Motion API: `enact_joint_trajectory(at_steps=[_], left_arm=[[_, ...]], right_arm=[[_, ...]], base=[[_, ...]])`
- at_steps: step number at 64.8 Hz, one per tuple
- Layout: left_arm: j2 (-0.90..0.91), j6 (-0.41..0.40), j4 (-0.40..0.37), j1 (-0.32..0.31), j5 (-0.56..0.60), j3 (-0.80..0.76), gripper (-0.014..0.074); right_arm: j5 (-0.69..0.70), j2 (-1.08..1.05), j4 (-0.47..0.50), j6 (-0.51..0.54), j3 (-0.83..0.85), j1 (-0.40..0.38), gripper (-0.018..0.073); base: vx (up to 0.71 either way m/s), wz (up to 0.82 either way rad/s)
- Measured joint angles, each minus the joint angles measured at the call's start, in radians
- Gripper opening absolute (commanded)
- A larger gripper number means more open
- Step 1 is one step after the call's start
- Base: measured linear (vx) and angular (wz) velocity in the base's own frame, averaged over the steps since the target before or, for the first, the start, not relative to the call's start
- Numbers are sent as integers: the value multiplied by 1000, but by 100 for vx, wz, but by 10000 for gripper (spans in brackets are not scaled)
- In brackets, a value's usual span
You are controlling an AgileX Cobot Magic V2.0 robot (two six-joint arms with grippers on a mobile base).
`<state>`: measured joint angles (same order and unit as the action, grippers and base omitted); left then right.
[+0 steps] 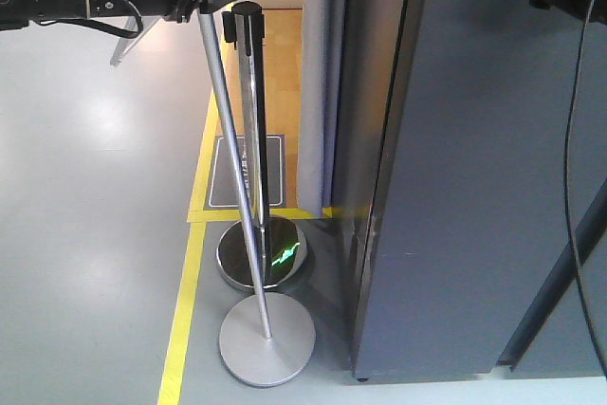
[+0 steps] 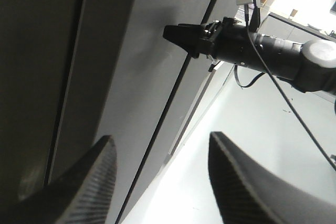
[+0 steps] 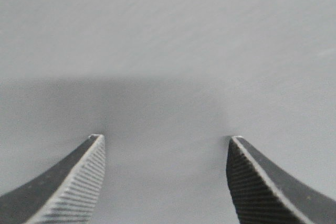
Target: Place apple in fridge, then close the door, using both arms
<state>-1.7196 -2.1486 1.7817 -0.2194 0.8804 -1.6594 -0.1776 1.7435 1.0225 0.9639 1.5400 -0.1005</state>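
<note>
the door [image 1: 474, 187] looks nearly or fully closed, only its grey outside showing. the right gripper [image 3: 165, 182], jaws spread and empty, faces that panel squarely, likely to push it. the left gripper [image 2: 157, 182] hangs spread and empty nearby. the apple is unseen, presumably inside the fridge.

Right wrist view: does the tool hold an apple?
No, the right tool is open and empty, facing a plain grey surface.

Looks like I'm in a lab or demo hall: grey floor [image 1: 85, 187] with yellow tape lines [image 1: 182, 320], chrome stanchion poles [image 1: 248, 187], grey curtain [image 1: 316, 82].
</note>
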Motion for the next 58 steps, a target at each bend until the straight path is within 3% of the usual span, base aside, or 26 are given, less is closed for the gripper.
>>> enact_joint_trajectory(at_steps=[11,19,26,35,44,58], left_arm=[[0,0,0,0,0,0,378],[0,0,0,0,0,0,366],[0,0,0,0,17,0,312],[0,0,0,0,88,0,164],[0,0,0,3,194,0,-9],[0,0,0,4,337,0,-7]], right_arm=[[-129,-83,-7,0,0,0,390],[-280,-176,-11,0,0,0,286],[-445,-262,-11,0,0,0,159],[-632,-363,-11,0,0,0,-13],[-761,-440,-14,0,2,0,-7],[-894,-519,-28,0,5,0,-5]], base=[[0,0],[0,0],[0,0],[0,0],[0,0],[0,0]])
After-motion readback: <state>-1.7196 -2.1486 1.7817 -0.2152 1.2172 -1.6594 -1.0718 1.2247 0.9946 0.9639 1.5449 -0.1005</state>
